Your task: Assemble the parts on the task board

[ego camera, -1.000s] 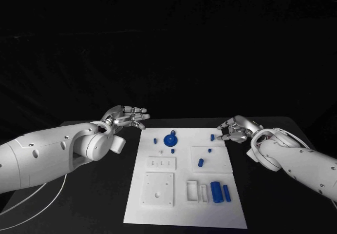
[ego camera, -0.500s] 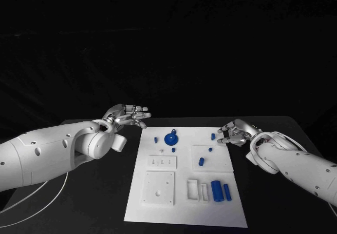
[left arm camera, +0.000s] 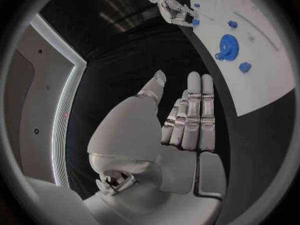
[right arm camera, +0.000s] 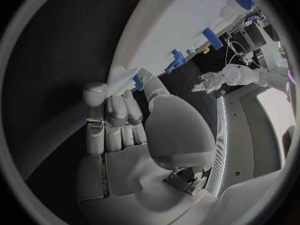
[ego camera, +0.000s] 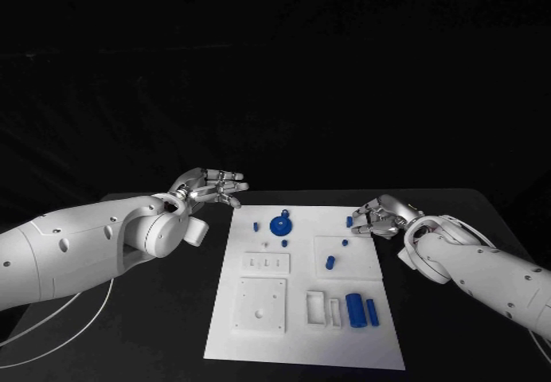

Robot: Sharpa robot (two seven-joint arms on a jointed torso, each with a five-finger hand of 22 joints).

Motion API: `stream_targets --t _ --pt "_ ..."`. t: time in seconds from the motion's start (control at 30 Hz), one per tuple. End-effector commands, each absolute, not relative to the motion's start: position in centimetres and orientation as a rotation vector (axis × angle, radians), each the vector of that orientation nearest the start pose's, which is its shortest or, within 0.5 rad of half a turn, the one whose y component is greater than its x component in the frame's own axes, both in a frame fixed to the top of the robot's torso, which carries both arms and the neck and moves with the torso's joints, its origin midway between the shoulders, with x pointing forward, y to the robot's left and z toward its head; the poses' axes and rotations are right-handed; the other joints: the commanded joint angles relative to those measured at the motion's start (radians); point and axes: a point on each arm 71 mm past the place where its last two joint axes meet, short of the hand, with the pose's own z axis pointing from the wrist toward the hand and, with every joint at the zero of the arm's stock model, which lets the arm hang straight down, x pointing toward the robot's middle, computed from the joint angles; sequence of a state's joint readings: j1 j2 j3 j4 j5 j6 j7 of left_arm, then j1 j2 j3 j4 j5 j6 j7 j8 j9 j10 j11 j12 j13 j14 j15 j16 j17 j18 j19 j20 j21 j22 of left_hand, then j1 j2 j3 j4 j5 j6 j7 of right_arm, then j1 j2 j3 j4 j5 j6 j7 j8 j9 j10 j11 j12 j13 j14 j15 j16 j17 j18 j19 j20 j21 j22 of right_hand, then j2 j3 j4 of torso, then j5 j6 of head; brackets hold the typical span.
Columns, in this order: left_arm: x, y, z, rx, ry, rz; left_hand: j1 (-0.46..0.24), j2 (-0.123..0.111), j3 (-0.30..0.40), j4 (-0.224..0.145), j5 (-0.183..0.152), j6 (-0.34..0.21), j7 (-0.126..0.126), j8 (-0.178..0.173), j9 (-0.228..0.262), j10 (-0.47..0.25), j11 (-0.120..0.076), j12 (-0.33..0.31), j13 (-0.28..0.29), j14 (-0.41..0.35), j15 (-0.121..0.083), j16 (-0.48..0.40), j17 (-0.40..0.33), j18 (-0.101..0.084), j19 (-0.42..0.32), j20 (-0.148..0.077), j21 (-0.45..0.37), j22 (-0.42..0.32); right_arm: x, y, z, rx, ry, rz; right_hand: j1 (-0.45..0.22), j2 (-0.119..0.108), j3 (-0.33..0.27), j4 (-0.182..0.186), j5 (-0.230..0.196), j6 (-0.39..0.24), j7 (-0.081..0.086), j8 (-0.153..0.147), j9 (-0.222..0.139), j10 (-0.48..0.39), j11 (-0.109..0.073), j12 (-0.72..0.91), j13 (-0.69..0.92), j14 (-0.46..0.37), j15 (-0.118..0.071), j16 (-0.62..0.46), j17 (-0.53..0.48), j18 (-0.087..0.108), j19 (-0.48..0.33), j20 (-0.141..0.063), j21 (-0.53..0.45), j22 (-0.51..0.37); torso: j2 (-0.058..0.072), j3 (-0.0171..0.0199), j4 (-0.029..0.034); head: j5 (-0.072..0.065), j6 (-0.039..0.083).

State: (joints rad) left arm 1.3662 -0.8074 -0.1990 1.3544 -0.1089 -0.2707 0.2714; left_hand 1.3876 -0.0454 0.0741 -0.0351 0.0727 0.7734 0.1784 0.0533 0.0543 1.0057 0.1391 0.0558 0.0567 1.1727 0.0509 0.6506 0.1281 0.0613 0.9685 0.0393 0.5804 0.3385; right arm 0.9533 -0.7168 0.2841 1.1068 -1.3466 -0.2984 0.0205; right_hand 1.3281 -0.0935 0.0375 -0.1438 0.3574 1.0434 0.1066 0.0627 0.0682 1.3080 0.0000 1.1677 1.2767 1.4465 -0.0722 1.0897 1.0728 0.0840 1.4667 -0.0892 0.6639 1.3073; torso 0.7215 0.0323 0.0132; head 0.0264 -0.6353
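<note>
- Find the board lying flat at the middle of the tabletop.
- Note the blue gear near the board's far edge, two blue cylinders side by side near its right near corner, and small blue pegs between them.
- See the right hand at the board's far right edge, fingers curled; whether it grips a part cannot be told.
- See the left hand off the board's far left corner, released, fingers extended and holding nothing.
</note>
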Motion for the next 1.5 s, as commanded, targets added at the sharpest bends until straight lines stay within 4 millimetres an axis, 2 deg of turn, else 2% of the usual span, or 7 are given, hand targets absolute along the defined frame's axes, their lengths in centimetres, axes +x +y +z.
stream_targets --t 0.03,0.63,0.77,1.0,1.23,1.37,1.5 --pt "52.8 24.0 -16.5 -0.948 1.553 -1.332 0.001 0.009 -0.001 -0.007 0.005 0.001 -0.002 0.000 -0.001 -0.005 0.002 0.004 0.001 0.001 0.002 -0.001 0.000 0.011 -0.002 -0.003 -0.003 0.001 53.9 -27.6 -23.8 0.245 1.642 0.611 -0.009 0.002 0.007 0.001 -0.006 -0.002 0.002 0.000 -0.001 0.000 0.005 0.005 0.001 0.001 0.007 -0.004 0.001 0.020 0.048 0.004 -0.002 0.075 0.000 0.0002 -0.0004 0.000 -0.002" --pt "52.8 23.9 -16.5 -0.946 1.558 -1.331 0.001 0.009 -0.001 -0.007 0.005 0.001 -0.002 0.000 -0.001 -0.005 0.002 0.004 0.001 0.001 0.002 -0.001 0.000 0.011 -0.002 -0.003 -0.003 0.001 54.0 -26.5 -24.4 0.249 1.653 0.635 -0.016 0.016 0.018 -0.002 -0.027 0.014 -0.002 0.000 -0.001 0.001 0.003 0.007 0.003 0.000 0.006 -0.004 0.004 0.018 0.047 0.003 -0.002 0.075 0.000 0.0003 -0.0010 0.005 0.000" --pt "52.8 23.9 -16.5 -0.946 1.558 -1.331 0.001 0.009 -0.001 -0.007 0.005 0.001 -0.002 0.000 -0.001 -0.005 0.002 0.004 0.001 0.001 0.002 -0.001 0.000 0.011 -0.002 -0.003 -0.003 0.001 54.0 -26.5 -24.4 0.250 1.652 0.635 -0.018 0.023 0.044 -0.013 -0.061 0.029 -0.005 0.000 -0.001 0.003 0.003 0.009 0.004 0.001 0.004 -0.004 0.004 0.016 0.047 0.001 -0.001 0.075 -0.001 0.0007 -0.0008 0.007 0.000" --pt "52.8 23.9 -16.5 -0.947 1.558 -1.330 0.001 0.009 -0.001 -0.007 0.005 0.001 -0.002 0.000 -0.001 -0.005 0.002 0.004 0.001 0.001 0.002 -0.001 0.000 0.011 -0.002 -0.003 -0.003 0.001 54.1 -26.6 -24.5 0.256 1.649 0.632 -0.028 0.031 0.102 -0.024 -0.106 0.058 -0.011 0.000 -0.001 0.001 -0.001 0.005 0.002 0.000 0.001 -0.008 0.002 0.013 0.045 -0.002 -0.006 0.074 0.000 0.0003 -0.0016 0.010 -0.002" --pt "52.9 23.9 -16.5 -0.947 1.559 -1.329 0.003 0.011 -0.001 -0.009 0.005 -0.001 -0.002 0.000 -0.001 -0.006 0.002 0.004 0.001 0.001 0.002 -0.001 0.000 0.011 -0.004 -0.003 0.000 0.004 54.1 -26.7 -24.5 0.258 1.636 0.632 -0.032 0.051 0.179 -0.034 -0.176 0.123 -0.030 0.002 0.009 0.001 -0.012 0.003 0.001 0.000 -0.008 -0.010 0.003 0.007 0.045 -0.010 -0.008 0.074 0.000 0.0008 -0.0021 0.009 -0.003" --pt "52.9 23.9 -16.5 -0.947 1.559 -1.329 0.003 0.011 -0.001 -0.009 0.005 -0.001 -0.002 0.000 -0.001 -0.006 0.002 0.004 0.001 0.001 0.002 -0.001 0.000 0.011 -0.004 -0.003 0.000 0.004 54.1 -26.6 -24.3 0.257 1.610 0.634 -0.037 0.062 0.240 -0.040 -0.168 0.163 -0.039 0.002 0.019 0.001 -0.018 -0.001 -0.001 0.000 -0.015 -0.014 0.001 -0.001 0.044 -0.017 -0.010 0.074 0.000 0.0007 -0.0018 0.009 -0.004" --pt "52.9 23.9 -16.5 -0.947 1.559 -1.329 0.004 0.012 -0.002 -0.010 0.005 -0.002 -0.002 0.000 -0.001 -0.006 0.002 0.004 0.001 0.000 0.002 -0.001 0.000 0.011 -0.005 -0.003 0.000 0.004 54.1 -26.6 -24.2 0.261 1.580 0.630 -0.046 0.068 0.291 -0.057 -0.186 0.197 -0.045 0.001 0.043 0.007 -0.021 -0.005 -0.002 0.000 -0.022 -0.017 0.002 -0.010 0.044 -0.025 -0.008 0.074 0.000 0.0017 -0.0008 0.010 -0.004"
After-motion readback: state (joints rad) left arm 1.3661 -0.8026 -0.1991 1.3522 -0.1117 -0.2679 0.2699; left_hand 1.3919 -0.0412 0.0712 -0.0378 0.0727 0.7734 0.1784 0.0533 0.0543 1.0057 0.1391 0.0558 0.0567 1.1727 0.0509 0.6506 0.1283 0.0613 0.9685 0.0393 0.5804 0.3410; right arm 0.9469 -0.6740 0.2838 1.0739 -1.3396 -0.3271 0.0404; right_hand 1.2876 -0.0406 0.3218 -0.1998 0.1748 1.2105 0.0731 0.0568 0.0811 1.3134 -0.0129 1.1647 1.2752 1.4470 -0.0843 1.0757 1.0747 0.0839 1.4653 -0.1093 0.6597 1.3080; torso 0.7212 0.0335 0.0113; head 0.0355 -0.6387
